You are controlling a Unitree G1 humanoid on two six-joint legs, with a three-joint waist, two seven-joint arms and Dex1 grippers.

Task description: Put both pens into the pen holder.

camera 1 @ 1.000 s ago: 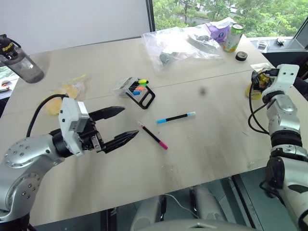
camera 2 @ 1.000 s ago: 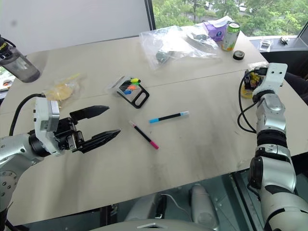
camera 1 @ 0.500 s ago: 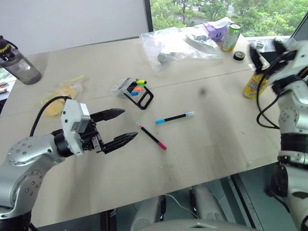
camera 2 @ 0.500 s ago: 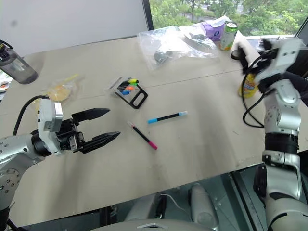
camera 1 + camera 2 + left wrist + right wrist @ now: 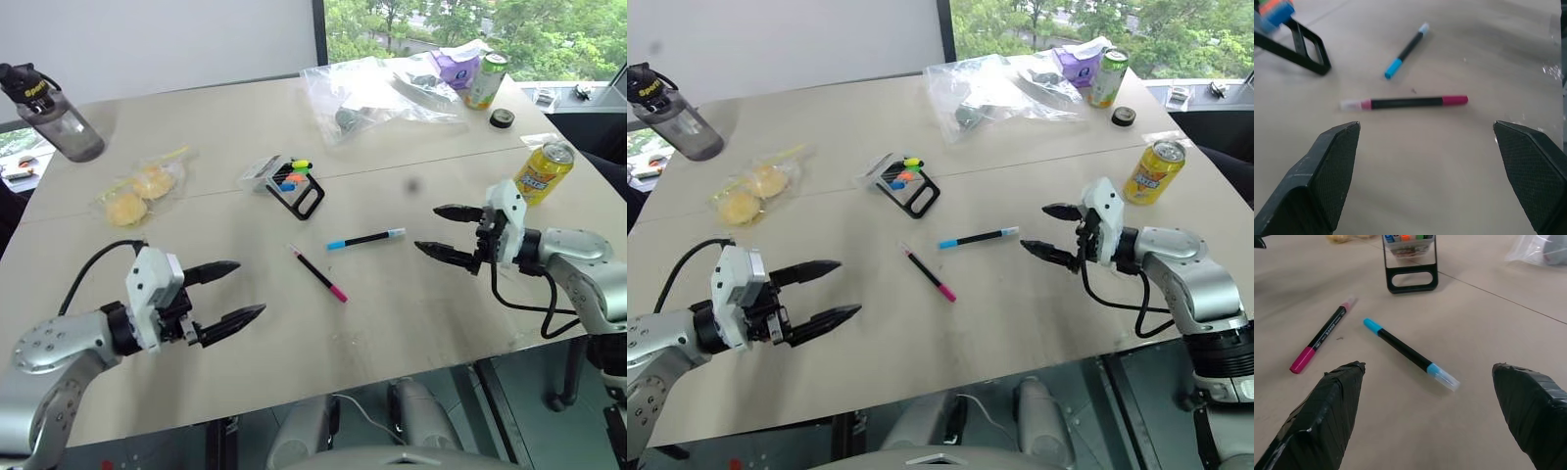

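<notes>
Two black pens lie mid-table: one with light-blue ends (image 5: 364, 238) and, nearer me, one with a magenta-pink end (image 5: 318, 274). The pen holder (image 5: 294, 186), a black frame stand with colourful marker tips, stands behind them. My left gripper (image 5: 250, 288) hovers open over the table left of the pink pen, which lies ahead of its fingers in the left wrist view (image 5: 1405, 103). My right gripper (image 5: 427, 227) is open just right of the blue-ended pen, pointing at it (image 5: 1408, 354). Neither gripper holds anything.
A dark water bottle (image 5: 54, 113) stands at the far left and a bag of buns (image 5: 137, 191) lies near it. A large clear plastic bag (image 5: 382, 93), a green can (image 5: 484, 80) and a tape roll (image 5: 503, 117) sit at the back. A yellow can (image 5: 542, 171) stands behind my right arm.
My right arm has swung in from the table's right edge by the yellow can and now points left at the pens. The left gripper has sunk lower and drawn back. The view has shifted.
</notes>
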